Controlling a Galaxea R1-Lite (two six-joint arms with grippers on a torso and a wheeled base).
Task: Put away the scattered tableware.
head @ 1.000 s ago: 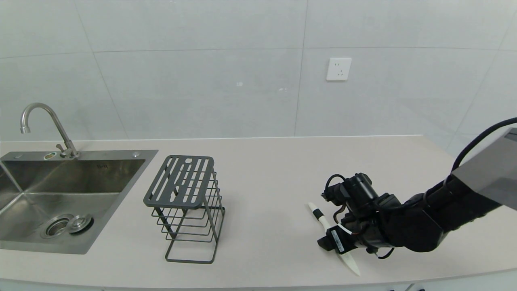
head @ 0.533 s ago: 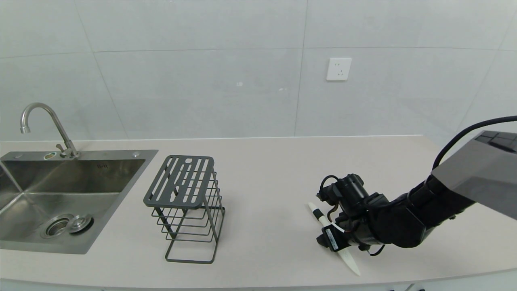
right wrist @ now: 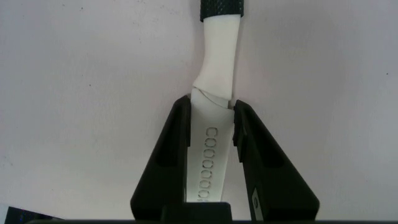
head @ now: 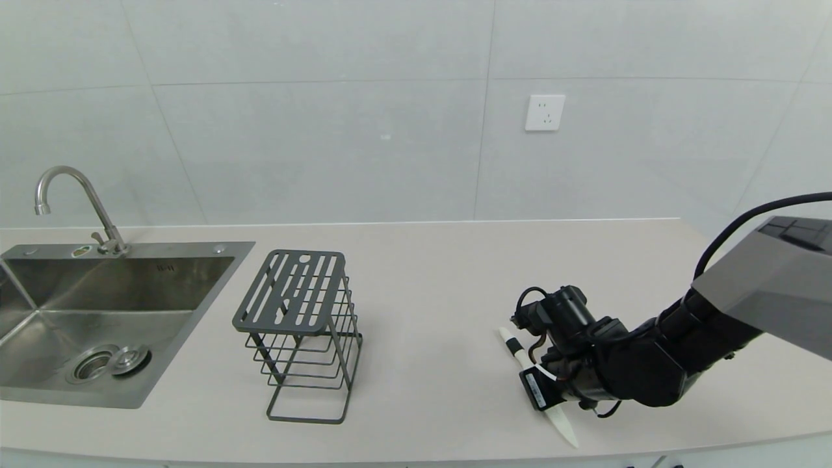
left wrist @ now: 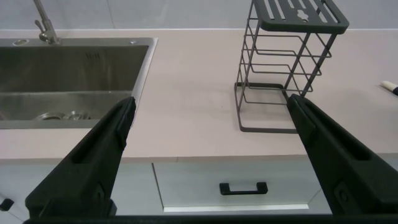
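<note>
The right gripper [right wrist: 211, 109] has its two black fingers [right wrist: 176, 134] closed in on a slim white knife with a black band on its handle [right wrist: 219, 59]. They pinch it from both sides where the perforated blade meets the handle. In the head view this gripper [head: 545, 389] sits low over the pale beige countertop [head: 442, 273], near its front edge on the robot's right. The knife [head: 515, 346] runs slantwise under it, with the banded handle end pointing toward the wall and the blade tip sticking out toward the front edge. Whether the knife touches the surface or is just clear of it cannot be told.

The left gripper [left wrist: 211, 102] is spread wide and has nothing between its fingers. It is held off the front of the counter, above a drawer front with a black handle [left wrist: 243, 188].

Well apart from the knife, toward the middle of the counter, a dark grey wire rack with a slotted flat top [head: 289, 289] stands upright. Beside it on the left is a stainless steel sink [head: 130, 249] with a curved chrome tap [head: 65, 170] and a round drain. A white wall socket [head: 545, 112] is set in the grey tiles behind
</note>
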